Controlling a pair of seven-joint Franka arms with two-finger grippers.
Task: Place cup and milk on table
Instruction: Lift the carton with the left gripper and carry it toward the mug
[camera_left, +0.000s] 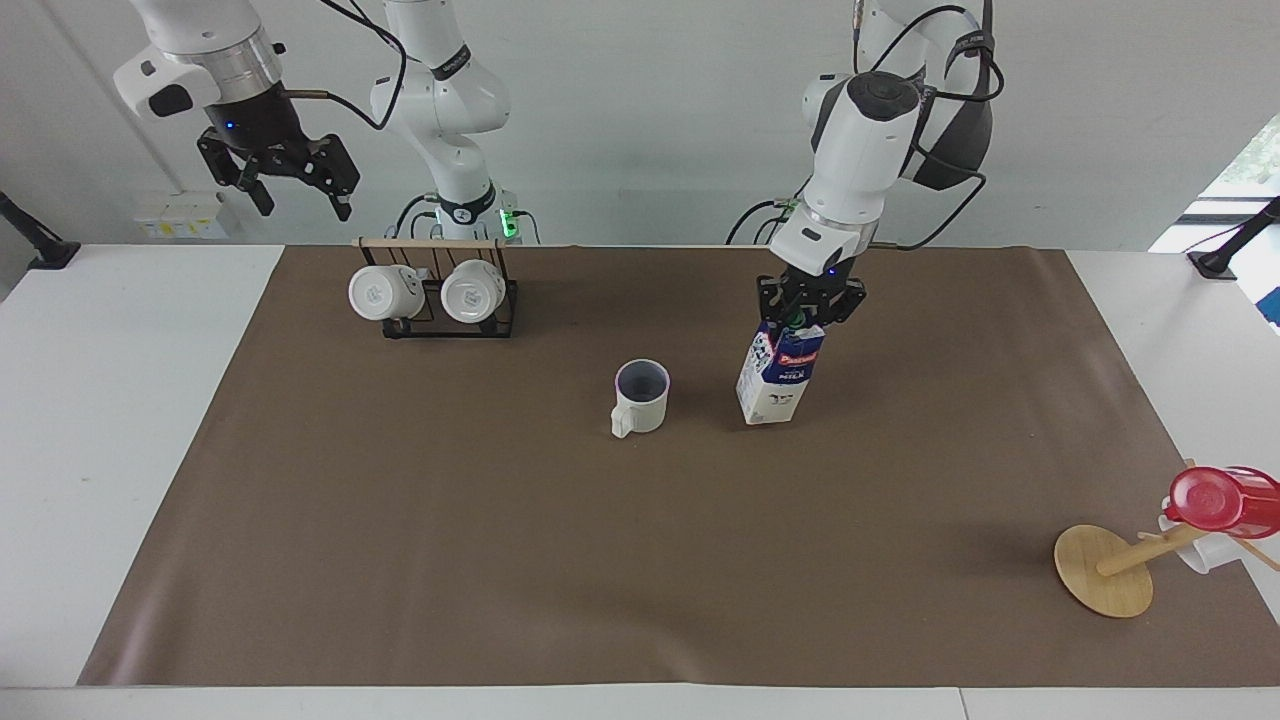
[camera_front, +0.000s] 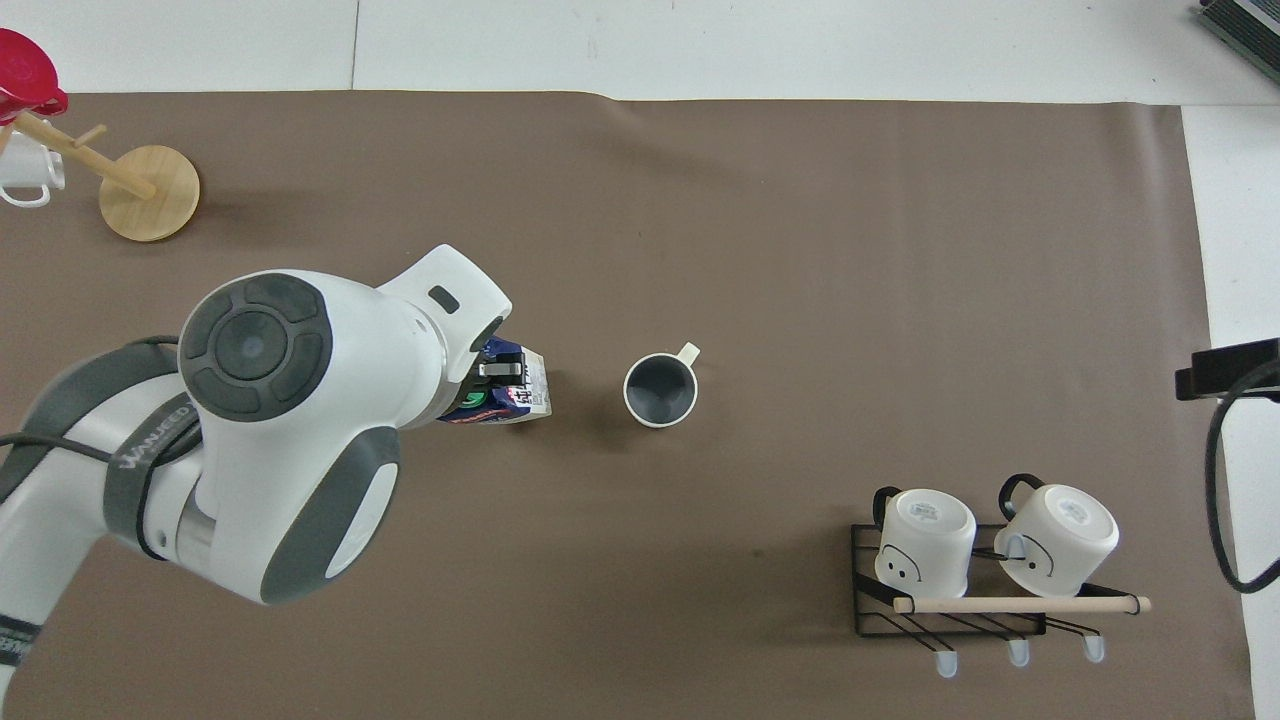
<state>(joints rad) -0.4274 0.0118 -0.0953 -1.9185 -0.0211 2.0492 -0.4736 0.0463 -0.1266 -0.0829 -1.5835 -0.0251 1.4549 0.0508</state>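
The cup (camera_left: 641, 396), a cream-white mug with a dark inside, stands upright in the middle of the brown mat (camera_left: 500, 560) on the white table (camera_left: 120, 420). It also shows in the overhead view (camera_front: 660, 390). My left gripper (camera_left: 808, 312) is shut on the top of the milk (camera_left: 780, 378), a blue and white carton. The carton hangs slightly tilted beside the cup, toward the left arm's end. Its base is at or just above the mat; I cannot tell which. The left arm hides most of the milk (camera_front: 520, 392) from above. My right gripper (camera_left: 300, 198) is open and empty, raised high beside the rack.
A black wire rack (camera_left: 440, 325) with two glossy white mugs (camera_front: 985, 545) stands near the right arm's base. An upright wooden mug tree (camera_left: 1105, 570) with a red cup (camera_left: 1222, 500) stands at the left arm's end, far from the robots.
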